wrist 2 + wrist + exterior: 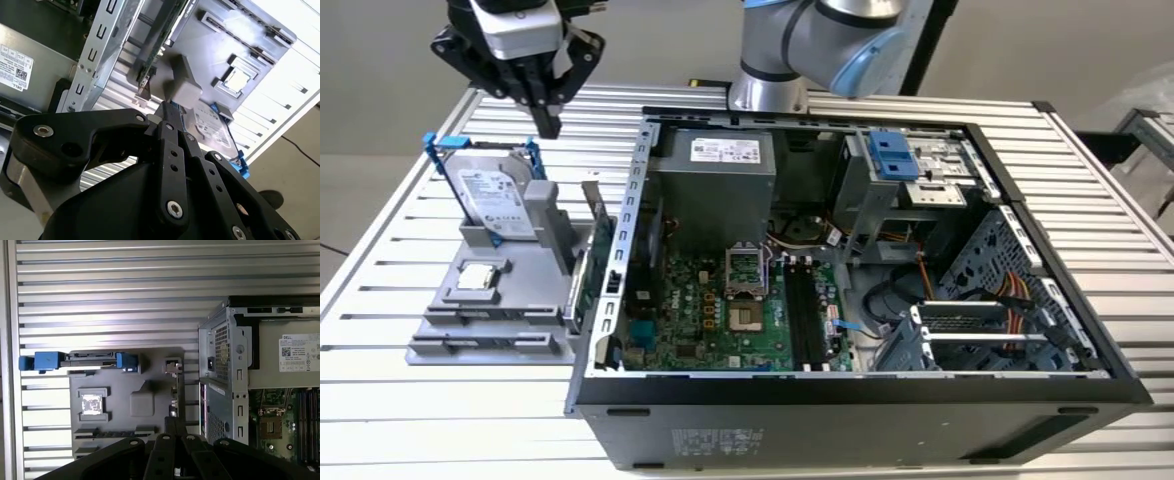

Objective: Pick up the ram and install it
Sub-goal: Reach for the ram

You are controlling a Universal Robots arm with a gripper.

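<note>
I judge the task is at its beginning: nothing is picked up yet, and all of the installing is left.

In the exterior view, starting from the left, the grey holder (454, 340) lies on the table (400, 420). It carries the drive (494, 195), which stands upright, and the chip (480, 277), which lies flat. The gripper (547, 125) hangs high above the far part of this holder. Its fingers are pressed together and nothing is between them.

At the holder's end nearest the exterior view's camera, the ram (590, 262) stands on its long edge, in the long slotted supports. It is apart from the gripper, lower and nearer to the camera.

In the first wrist view the gripper (175, 424) is to the right of the ram (175, 395), which is seen there as a thin strip. So I think the gripper is high up but not above the ram. In the second wrist view the ram (152, 65) shows beyond the fingertips, apart from them.

Further right, inside the case, the board (707, 320) has long dark slots (803, 310). They look empty to me.
</note>
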